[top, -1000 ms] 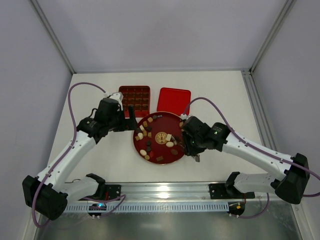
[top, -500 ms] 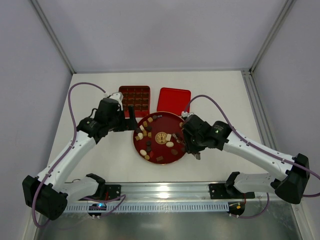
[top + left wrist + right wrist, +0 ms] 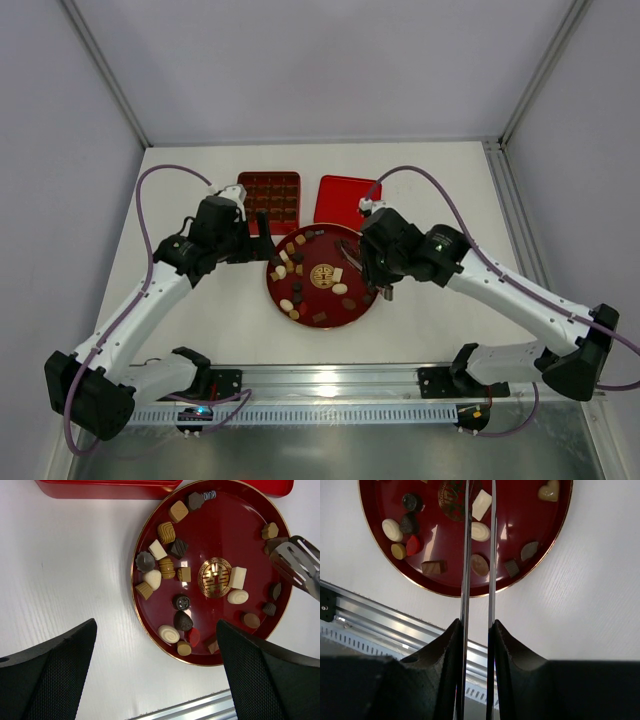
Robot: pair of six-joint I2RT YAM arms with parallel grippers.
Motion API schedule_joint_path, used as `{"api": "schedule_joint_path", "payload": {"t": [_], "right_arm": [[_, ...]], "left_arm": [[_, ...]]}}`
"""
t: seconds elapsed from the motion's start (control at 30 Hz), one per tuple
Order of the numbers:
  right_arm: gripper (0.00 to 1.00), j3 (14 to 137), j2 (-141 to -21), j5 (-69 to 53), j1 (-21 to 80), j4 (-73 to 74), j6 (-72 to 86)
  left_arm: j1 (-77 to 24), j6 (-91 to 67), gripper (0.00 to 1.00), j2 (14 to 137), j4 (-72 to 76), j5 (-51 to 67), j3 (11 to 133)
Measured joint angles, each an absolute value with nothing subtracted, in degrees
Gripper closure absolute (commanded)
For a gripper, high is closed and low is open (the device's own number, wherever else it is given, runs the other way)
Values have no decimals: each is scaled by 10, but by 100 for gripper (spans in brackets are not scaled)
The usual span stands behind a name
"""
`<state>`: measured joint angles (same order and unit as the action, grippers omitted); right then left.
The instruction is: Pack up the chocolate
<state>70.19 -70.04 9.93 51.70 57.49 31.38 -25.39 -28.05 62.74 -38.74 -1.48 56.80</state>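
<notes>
While the red plate (image 3: 225, 530) carries the loose chocolate (image 3: 237, 577), the left gripper (image 3: 258, 228) stands wide, empty; the right gripper (image 3: 476, 630) pinches metal tongs (image 3: 465, 555), tips holding a dark brown chocolate. Pieces likely light, slick, easily marked: nip opposite sides gently.

The left hand (image 3: 257, 233) hangs wide apart just beside the left rim of the plate (image 3: 227, 535), with the gridded box (image 3: 270, 174) close behind it, so that corner is tight. The tongs (image 3: 300, 562) clamped in the right hand (image 3: 476, 635) reach over the plate's right side and bar the way there. Chocolate (image 3: 166, 568) crowds the plate's left half. The lid (image 3: 348, 198) lies just past the far rim. The surface (image 3: 230, 320) left of the plate lies open
</notes>
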Motion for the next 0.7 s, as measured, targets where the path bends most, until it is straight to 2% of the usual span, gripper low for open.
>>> {"api": "schedule_joint_path", "payload": {"t": [0.2,0.4,0.7], "right_arm": [[74,808,-791,105,517,568,291],[74,929,-909,107,505,550,254],[74,1180,-1116,101,463,526,213]], "left_arm": [[-254,-281,0,626,-389,-22,573],[-254,-294,0,625,-414,-48,632],[-254,-312,0,591,-474,-101,719]]}}
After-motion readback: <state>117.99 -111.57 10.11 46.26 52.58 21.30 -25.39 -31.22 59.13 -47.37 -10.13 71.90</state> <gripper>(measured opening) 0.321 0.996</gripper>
